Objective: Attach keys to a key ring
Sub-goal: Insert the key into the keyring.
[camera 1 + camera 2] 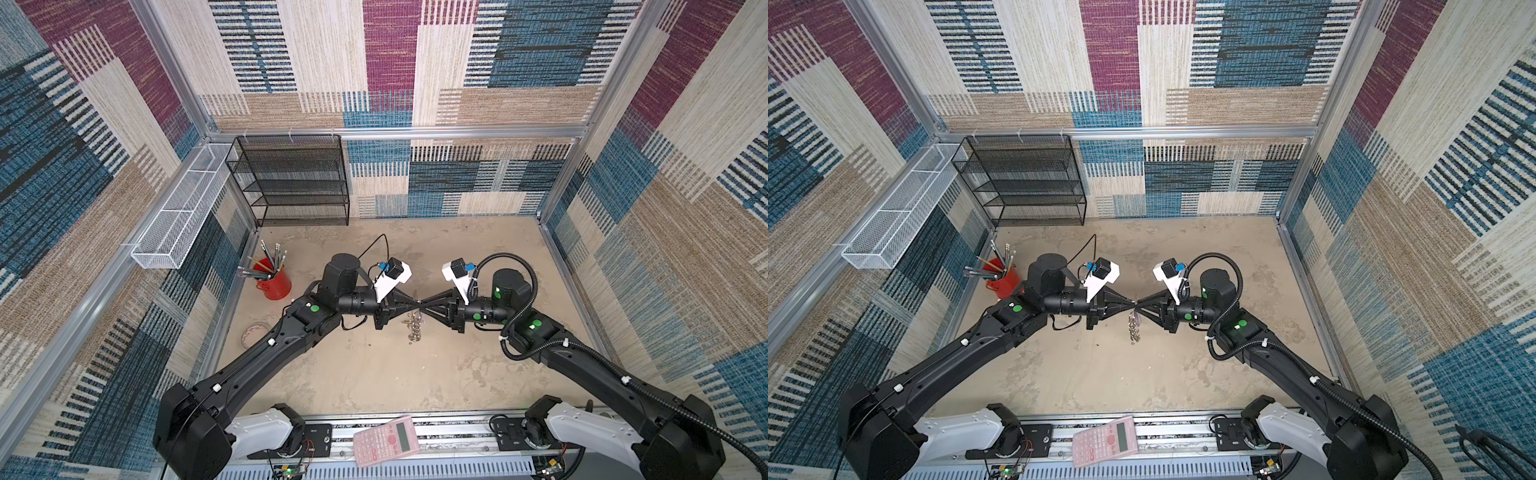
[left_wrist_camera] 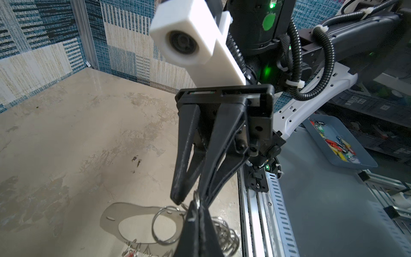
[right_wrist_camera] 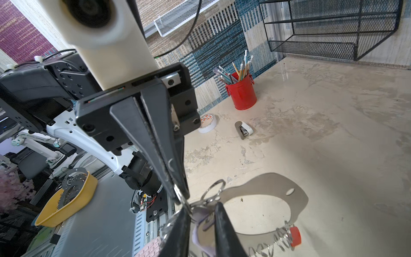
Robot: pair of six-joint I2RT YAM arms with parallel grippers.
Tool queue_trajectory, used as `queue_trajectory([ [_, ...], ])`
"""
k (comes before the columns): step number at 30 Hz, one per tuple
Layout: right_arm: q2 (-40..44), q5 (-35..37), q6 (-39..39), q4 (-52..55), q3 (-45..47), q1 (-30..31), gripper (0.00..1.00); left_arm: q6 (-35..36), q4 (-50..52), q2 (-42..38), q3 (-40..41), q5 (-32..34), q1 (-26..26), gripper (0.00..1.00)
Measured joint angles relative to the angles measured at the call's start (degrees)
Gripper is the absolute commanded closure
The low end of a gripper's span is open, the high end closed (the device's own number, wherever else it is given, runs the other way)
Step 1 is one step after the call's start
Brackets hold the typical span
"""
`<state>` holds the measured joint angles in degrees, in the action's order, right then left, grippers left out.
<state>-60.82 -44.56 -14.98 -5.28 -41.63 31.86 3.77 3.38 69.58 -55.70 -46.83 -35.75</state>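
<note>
- The left gripper [image 3: 179, 195] is closed tight on one silver split ring of the key ring [image 3: 298, 200], a grey curved flexible band edged with many such rings.
- The band hangs from that ring over the middle of the mottled beige table [image 1: 374, 374], well away from every edge. I cannot tell whether its low end touches the surface.
- The right gripper [image 2: 192, 199] meets the left tip to tip. Its jaws stand slightly apart with the lilac plastic-headed key [image 3: 201, 219] in the gap, and I cannot tell whether they actually clamp it.
- The red plastic-headed key [image 3: 294, 235] sits among the rings at the band's far end.
- Risks, as I judge them:
  - A loose hold could let the lilac key twist or drop.
  - Pushing against the ring could pull it out of the left pinch and drop the band.
  - The hanging band may swing and spoil the alignment.
  - The fingertips are crowded and could knock together.
</note>
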Motion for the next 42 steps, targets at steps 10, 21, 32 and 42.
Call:
queue_trajectory([
  [10, 0.02, -0.37, -0.59, -1.40, 0.31, -0.02, 0.90, -10.12, -15.96, -1.55, 7.80, 0.00, 1.25, 1.00],
  [21, -1.22, -0.50, -1.01, -2.03, 0.57, -0.07, 0.89, -21.14, -33.31, -0.98, 12.72, -0.02, 1.62, 1.00],
  [32, -1.05, -0.15, -1.70, -3.87, 0.83, -0.13, 0.84, -28.37, -45.20, 2.05, 16.94, 0.04, 1.60, 1.00],
  [42, 4.28, 5.64, -2.86, -2.36, 3.21, -3.45, 0.59, -30.60, -48.96, 1.99, 17.57, 0.15, 1.62, 1.00],
])
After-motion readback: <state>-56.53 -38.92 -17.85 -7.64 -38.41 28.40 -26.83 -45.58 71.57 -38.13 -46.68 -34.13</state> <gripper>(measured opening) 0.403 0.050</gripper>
